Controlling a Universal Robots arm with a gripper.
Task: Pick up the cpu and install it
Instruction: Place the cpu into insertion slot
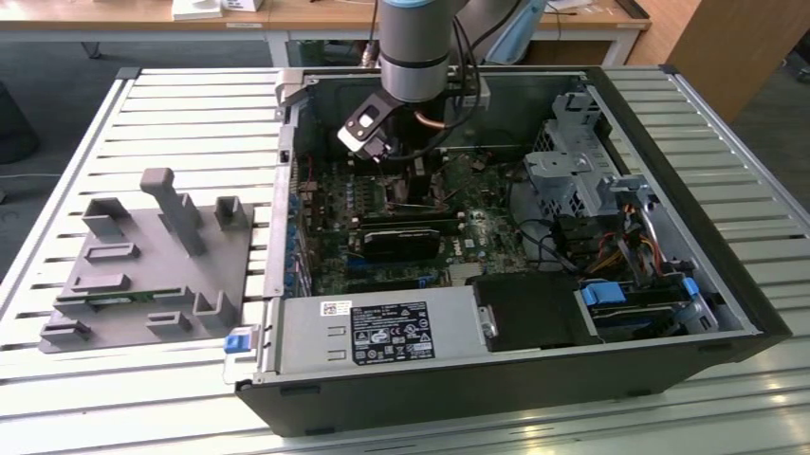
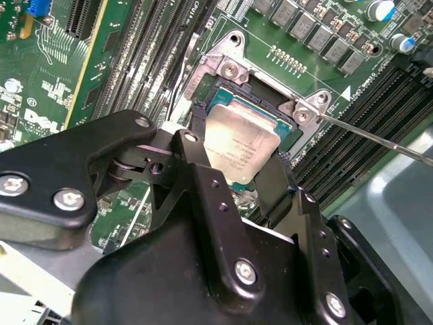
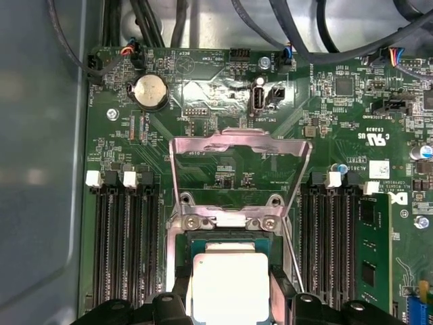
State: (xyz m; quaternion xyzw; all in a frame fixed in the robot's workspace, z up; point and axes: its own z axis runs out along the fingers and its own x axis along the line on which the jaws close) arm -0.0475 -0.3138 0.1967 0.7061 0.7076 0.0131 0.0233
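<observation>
The cpu is a flat square chip with a silvery top plate. It sits between the black fingers of my gripper, which is shut on it from two opposite sides. The chip hangs right over the open socket on the green motherboard. I cannot tell whether it rests in the socket or just above it. The socket's metal load plate stands flipped up, and its thin lever is swung out. In the exterior view, the gripper reaches down into the open computer case.
Black memory slots flank the socket on both sides. A long black card lies near it, with a power supply and a drive cage inside the case. A grey parts fixture stands at the exterior view's left.
</observation>
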